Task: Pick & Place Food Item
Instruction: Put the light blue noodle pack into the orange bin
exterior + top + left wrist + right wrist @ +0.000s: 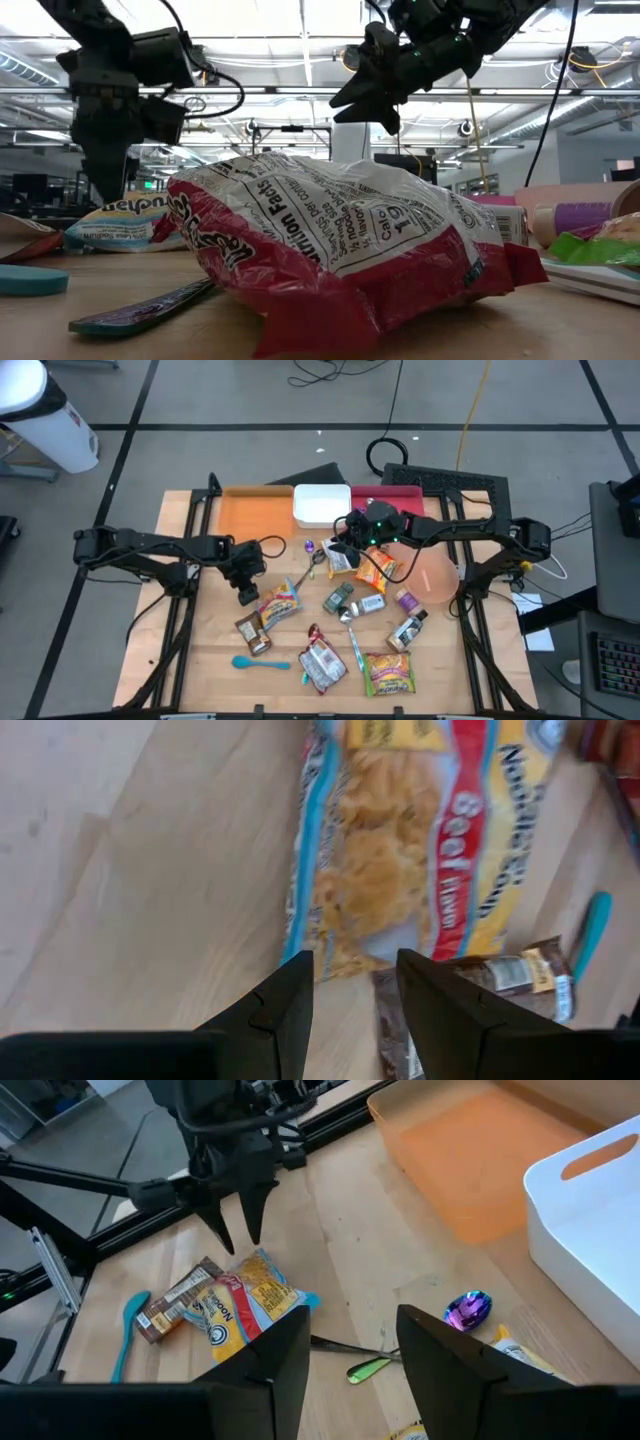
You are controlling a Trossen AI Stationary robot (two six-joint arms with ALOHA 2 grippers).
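On wooden table (210, 650), scattered snack packets, grey floor (220, 400) beyond

Open wood: left part of the table (190, 630), from left gripper (247, 596) to the edge, bare.
Centre: crowded (packets, bottles, spoons touching or near).
Below left gripper: noodle packet (279, 604), brown bar (253, 633).
Upper centre: orange tray (255, 512) and white bin (320, 505) block the far edge.
Right: pink plate (438, 575) beside right gripper (335, 550).
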